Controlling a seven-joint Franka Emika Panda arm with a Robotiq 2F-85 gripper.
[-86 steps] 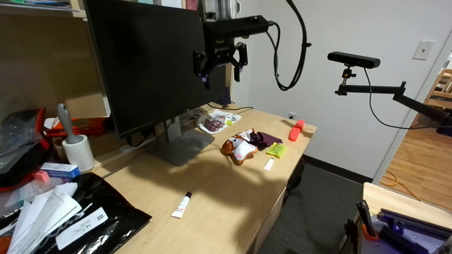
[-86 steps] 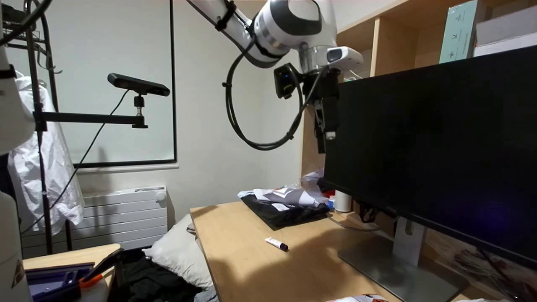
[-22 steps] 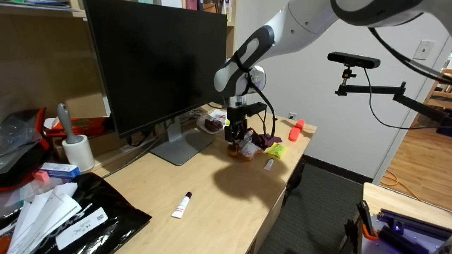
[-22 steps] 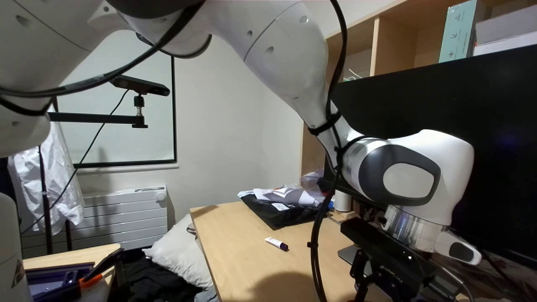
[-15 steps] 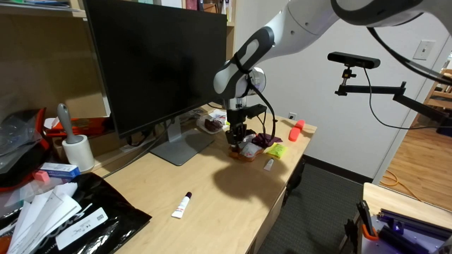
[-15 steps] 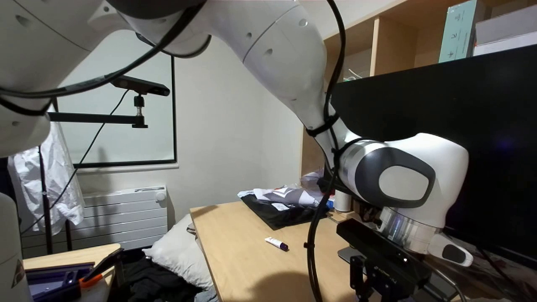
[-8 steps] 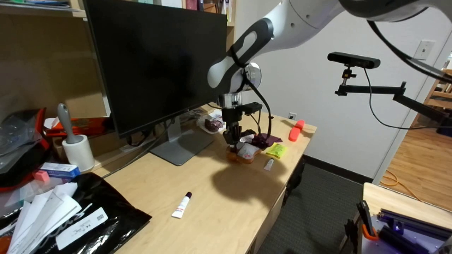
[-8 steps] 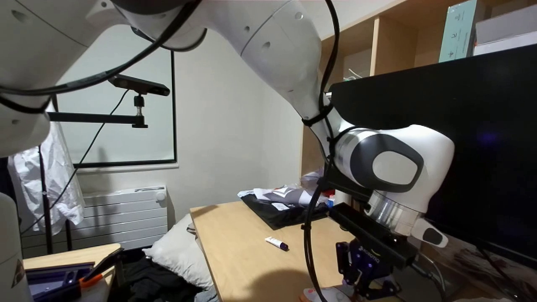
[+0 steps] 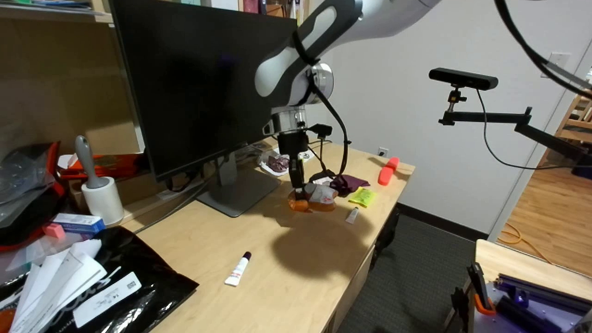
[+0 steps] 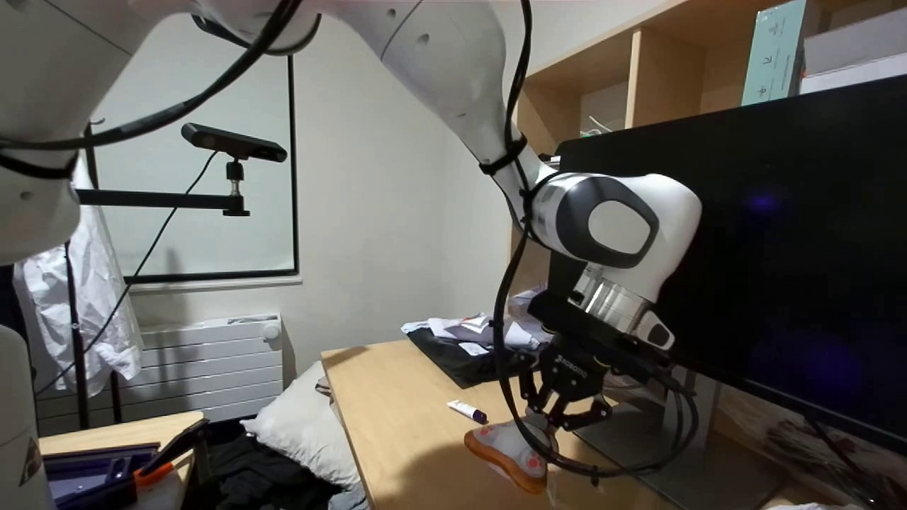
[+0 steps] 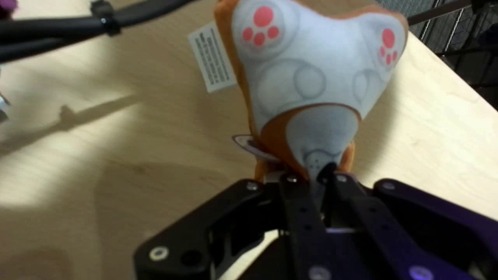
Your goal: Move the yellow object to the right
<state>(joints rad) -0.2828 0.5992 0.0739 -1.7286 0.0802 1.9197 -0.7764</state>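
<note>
Pinching orange-and-white plush toy [image 11: 307,83] by its head, claw [image 11: 317,181] clenched on it; dark-capped white tube [image 9: 238,269] lies well apart on counter [image 9: 203,245].

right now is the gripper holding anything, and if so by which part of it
The gripper holds the orange-and-white plush toy by its head end, at the muzzle; its paw-printed feet are outside the grip.

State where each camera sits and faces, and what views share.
Exterior view, near a desk end: faces along the monitor to a wall; arm, gripper visible.
Exterior view, toward the opposite end: faces past the monitor to a radiator; arm, gripper visible.
Wrist view, on the arm: faces down at the plush toy; fingers visible.
Both exterior views share monitor, plush toy and dark-capped tube.
</note>
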